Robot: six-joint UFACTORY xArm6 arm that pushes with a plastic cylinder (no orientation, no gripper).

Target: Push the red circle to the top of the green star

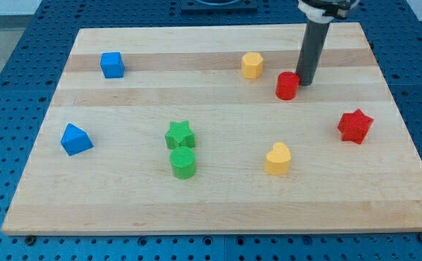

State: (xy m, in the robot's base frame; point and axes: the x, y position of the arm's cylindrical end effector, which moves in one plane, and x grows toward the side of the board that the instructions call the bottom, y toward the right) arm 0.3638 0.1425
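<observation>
The red circle (287, 85) stands on the wooden board toward the view's upper right. The green star (180, 135) lies left of the board's middle, well to the left of and below the red circle. My tip (304, 83) rests on the board at the red circle's right edge, touching or almost touching it. The dark rod rises from there to the view's top.
A green circle (183, 164) sits right below the green star. A yellow hexagon (251, 65) lies left of the red circle. A red star (354, 125), a yellow heart (277, 159), a blue cube (112, 64) and a blue triangle (75, 139) lie around the board (218, 210).
</observation>
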